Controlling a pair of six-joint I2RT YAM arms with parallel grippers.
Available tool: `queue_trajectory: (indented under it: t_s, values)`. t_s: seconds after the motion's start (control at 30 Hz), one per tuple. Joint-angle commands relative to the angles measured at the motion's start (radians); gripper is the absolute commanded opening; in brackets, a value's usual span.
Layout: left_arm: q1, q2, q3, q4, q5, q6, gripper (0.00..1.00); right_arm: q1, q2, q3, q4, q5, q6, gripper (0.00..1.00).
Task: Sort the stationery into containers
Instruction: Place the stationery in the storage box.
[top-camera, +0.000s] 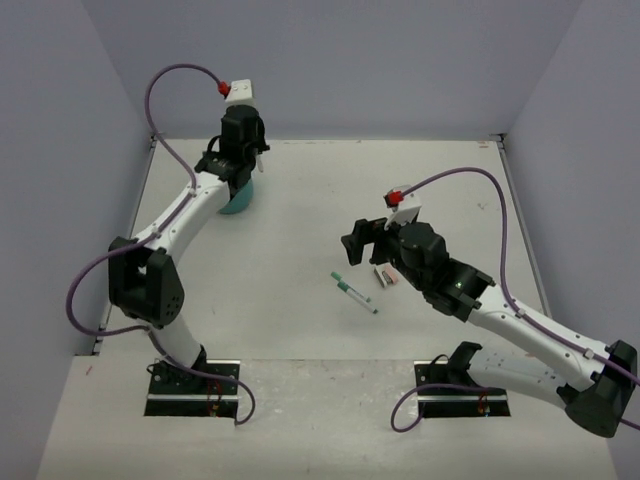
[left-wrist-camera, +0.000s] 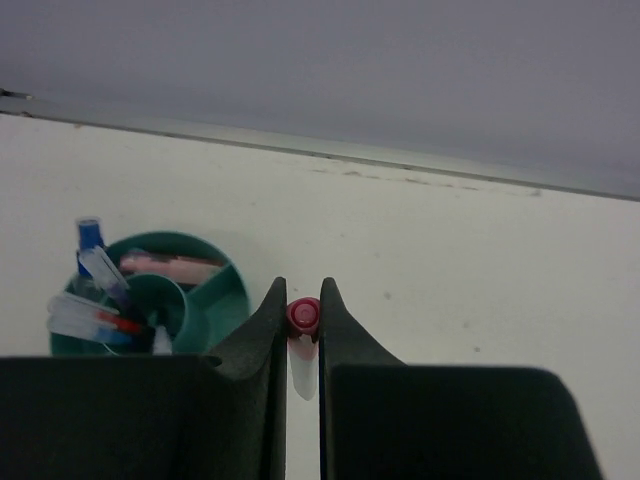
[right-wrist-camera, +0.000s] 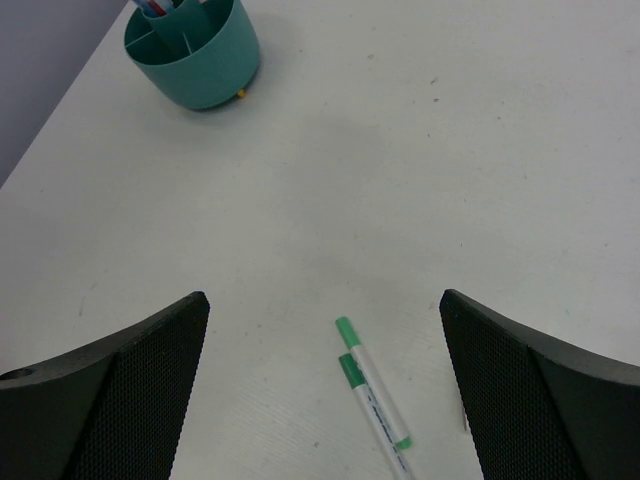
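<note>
Right gripper (right-wrist-camera: 322, 298) gapes wide above two green pens (right-wrist-camera: 372, 398); left gripper (left-wrist-camera: 301, 290) is clamped on a red-capped marker (left-wrist-camera: 303, 316).
Left arm (top-camera: 180, 215) stretches to the 11 o'clock corner of the desk (top-camera: 420, 180), its wrist hiding most of the teal tub (top-camera: 240, 204) from overhead. Its own camera shows the part-filled tub at 9 o'clock of the marker. Right arm (top-camera: 520, 330) bends in from 4 o'clock, its gripper near the desk's middle. Pinkish items (top-camera: 386, 275) beside it are too blurred to name and are mostly hidden behind a finger in its wrist view.

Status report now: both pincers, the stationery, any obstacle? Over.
Left pincer shut on red-capped marker, beside teal tub. Right pincer open above two green-capped pens on table. No obstacle seen between them and tub.
</note>
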Motion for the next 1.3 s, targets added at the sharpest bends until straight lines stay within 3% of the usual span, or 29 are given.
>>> queue_trajectory:
  t_s: [0.0,0.23,0.6,0.7,0.73,0.83,1.0,1.1,1.2,1.27]
  values:
    - [0.122,0.118,0.082,0.105,-0.057,0.181,0.00,-0.006,-0.023,-0.028,-0.001,0.018,0.003,0.99]
    - [0.197,0.202,0.081,0.198,0.092,0.228,0.00,-0.010,-0.033,-0.050,0.013,0.002,-0.002,0.99]
    - [0.201,0.225,0.028,0.197,0.135,0.183,0.00,-0.011,0.015,-0.028,0.003,-0.036,-0.028,0.99]
    - [0.200,0.221,0.020,0.182,0.126,0.175,0.06,-0.011,0.055,-0.009,-0.032,-0.055,-0.032,0.99]
    - [0.201,0.219,0.016,0.178,0.125,0.175,0.11,-0.011,0.068,-0.001,-0.050,-0.061,-0.037,0.99]
    - [0.201,0.205,0.005,0.159,0.112,0.154,0.40,-0.011,0.124,0.040,-0.117,-0.078,-0.058,0.99]
    - [0.199,0.162,-0.001,0.053,0.086,0.078,0.57,-0.011,0.186,0.072,-0.219,-0.041,-0.079,0.96]
    - [0.195,0.090,0.013,-0.021,0.140,0.012,0.76,-0.011,0.245,0.098,-0.286,-0.093,-0.119,0.80]
    - [0.172,-0.009,0.029,-0.076,0.223,-0.052,0.85,-0.012,0.340,0.143,-0.367,-0.149,-0.125,0.63]
    - [0.144,-0.097,0.021,-0.114,0.274,-0.093,0.98,-0.012,0.446,0.190,-0.425,-0.165,-0.115,0.51]
